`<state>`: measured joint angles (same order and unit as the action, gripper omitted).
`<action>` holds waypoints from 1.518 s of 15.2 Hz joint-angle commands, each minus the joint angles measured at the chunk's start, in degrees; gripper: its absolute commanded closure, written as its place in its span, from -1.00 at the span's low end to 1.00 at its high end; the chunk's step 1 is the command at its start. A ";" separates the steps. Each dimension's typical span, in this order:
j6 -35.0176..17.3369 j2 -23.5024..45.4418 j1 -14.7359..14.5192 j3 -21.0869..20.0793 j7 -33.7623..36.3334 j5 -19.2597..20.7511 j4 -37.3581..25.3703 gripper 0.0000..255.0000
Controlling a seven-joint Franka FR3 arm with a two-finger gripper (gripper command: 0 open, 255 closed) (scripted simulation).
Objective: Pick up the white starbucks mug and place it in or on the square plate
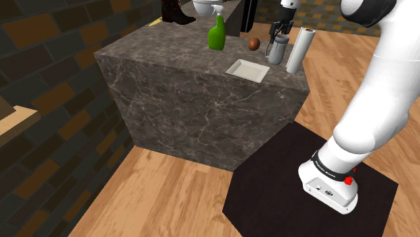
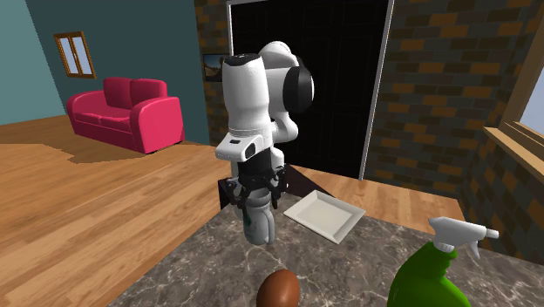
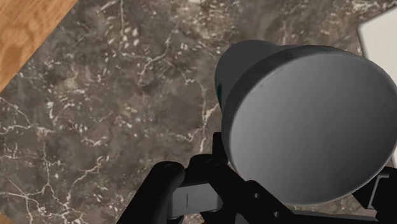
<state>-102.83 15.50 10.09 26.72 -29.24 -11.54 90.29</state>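
While clamping the grey mug with the black gripper, fingers narrowed onto its rim, holding it upright over the marble counter, just beside the white square plate and near the white roll; cannot tell whether touching the stone.

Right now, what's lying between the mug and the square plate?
Nothing. In the second exterior view, a bare stretch of dark stone countertop separates the grey mug from the white square plate; the shoulder view agrees.
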 commanded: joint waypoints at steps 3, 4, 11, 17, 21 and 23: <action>0.02 0.02 -0.03 -0.02 0.03 0.00 0.05 1.00; 0.02 0.01 -0.03 -0.02 0.03 0.01 0.06 1.00; 3.05 -0.06 0.19 0.10 0.31 0.14 -2.92 1.00; 7.80 0.29 0.67 0.23 0.68 0.09 -8.02 1.00; 11.14 0.88 1.14 0.31 0.85 -0.14 -11.92 1.00; 12.89 1.30 1.43 0.35 0.92 -0.32 -14.05 1.00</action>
<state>-91.03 16.35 11.29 27.05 -28.34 -11.67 77.77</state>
